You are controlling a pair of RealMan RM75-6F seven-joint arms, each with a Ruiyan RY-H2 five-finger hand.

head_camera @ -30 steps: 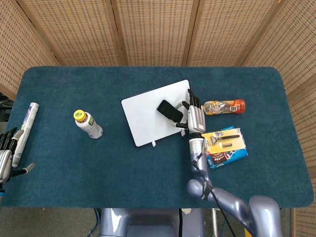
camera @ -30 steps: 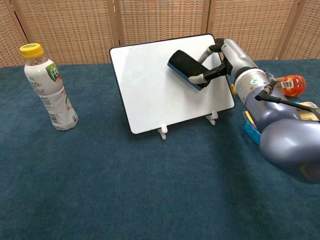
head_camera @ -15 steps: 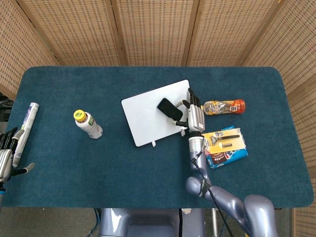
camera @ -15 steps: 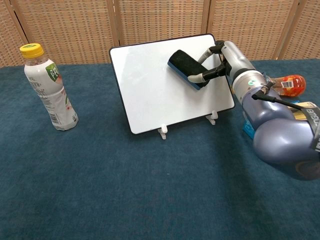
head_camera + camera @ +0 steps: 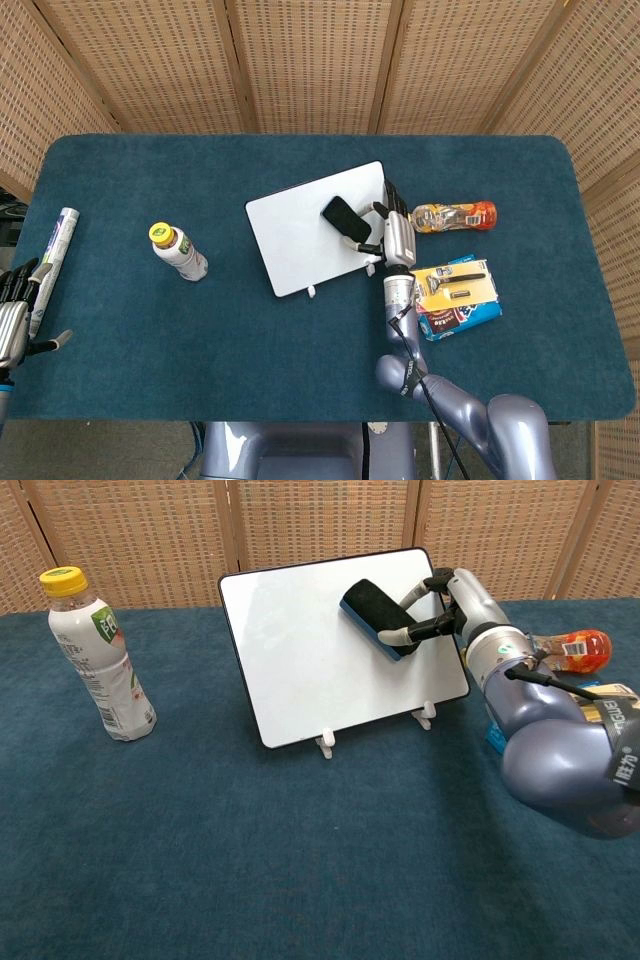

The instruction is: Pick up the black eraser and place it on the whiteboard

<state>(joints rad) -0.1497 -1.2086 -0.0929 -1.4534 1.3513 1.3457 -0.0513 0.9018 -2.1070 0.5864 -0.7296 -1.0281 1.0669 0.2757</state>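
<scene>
The whiteboard [image 5: 290, 240] [image 5: 300, 665] stands tilted back on small clips at the middle of the blue table. The black eraser [image 5: 342, 218] [image 5: 372, 608] lies flat against the board's upper right part. My right hand [image 5: 396, 228] [image 5: 447, 602] grips the eraser from the right, thumb under its lower end and fingers reaching over its top. My left hand [image 5: 12, 318] hangs at the table's left edge with fingers spread and nothing in it; the chest view does not show it.
A yellow-capped drink bottle [image 5: 178, 251] [image 5: 95, 650] stands left of the board. An orange bottle [image 5: 455, 215] [image 5: 570, 645], a razor pack [image 5: 455, 283] and a blue packet [image 5: 462, 318] lie by my right forearm. A rolled tube [image 5: 55, 262] lies at the far left.
My right hand and the eraser have shifted slightly up and to the right along the board. The left hand has stayed put.
</scene>
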